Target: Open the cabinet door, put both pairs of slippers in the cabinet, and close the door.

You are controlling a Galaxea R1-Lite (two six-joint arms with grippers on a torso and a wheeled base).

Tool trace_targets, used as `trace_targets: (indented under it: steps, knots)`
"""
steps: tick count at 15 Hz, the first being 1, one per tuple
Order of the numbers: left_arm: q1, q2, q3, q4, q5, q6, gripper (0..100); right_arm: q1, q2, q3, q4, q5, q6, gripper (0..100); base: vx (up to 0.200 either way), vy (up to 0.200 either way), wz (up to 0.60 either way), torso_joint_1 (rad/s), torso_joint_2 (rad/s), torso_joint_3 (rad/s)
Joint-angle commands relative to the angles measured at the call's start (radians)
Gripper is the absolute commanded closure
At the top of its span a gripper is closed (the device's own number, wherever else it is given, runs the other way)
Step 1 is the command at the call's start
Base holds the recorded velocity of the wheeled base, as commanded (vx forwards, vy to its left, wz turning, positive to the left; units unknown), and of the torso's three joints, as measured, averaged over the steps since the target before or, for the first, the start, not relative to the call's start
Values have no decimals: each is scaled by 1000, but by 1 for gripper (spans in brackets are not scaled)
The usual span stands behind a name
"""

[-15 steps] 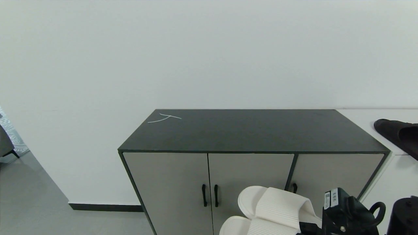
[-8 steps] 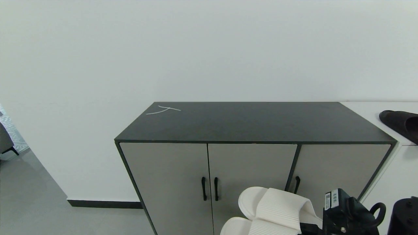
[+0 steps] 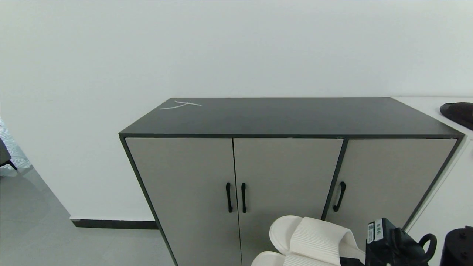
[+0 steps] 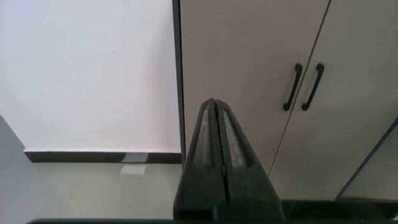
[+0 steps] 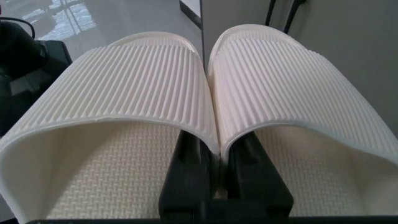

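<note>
The cabinet (image 3: 288, 118) has a black top and three grey doors, all closed, with black handles (image 3: 229, 197) on the left pair and one handle (image 3: 339, 196) on the right door. A pair of white slippers (image 3: 308, 236) hangs in front of the middle door, low down. My right gripper (image 5: 217, 158) is shut on the slippers' (image 5: 273, 81) inner edges, pressed side by side. A black slipper (image 3: 458, 111) lies on the white surface right of the cabinet. My left gripper (image 4: 214, 124) is shut with nothing in it, low, facing the cabinet's left door (image 4: 242, 56).
A white wall stands behind and left of the cabinet, with a dark skirting board (image 3: 111, 224) at the floor. Open grey floor (image 3: 44, 236) lies to the left. A white counter (image 3: 425, 101) adjoins the cabinet on the right.
The whole head view has shifted: the camera has moved, showing more of the cabinet's front and all three handles. The white slippers stay held in my right gripper.
</note>
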Motion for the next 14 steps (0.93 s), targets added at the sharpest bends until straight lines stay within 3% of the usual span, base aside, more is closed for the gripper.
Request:
trace_targets:
  steps: [1,14]
  knots:
    - [0,0,-1,0,0,-2,100,5,1,2,-1,0,0,100,0,0,0,-207,500,286]
    - [0,0,-1,0,0,-2,100,5,27,13,-2,0,-3,100,0,0,0,-169,465,296]
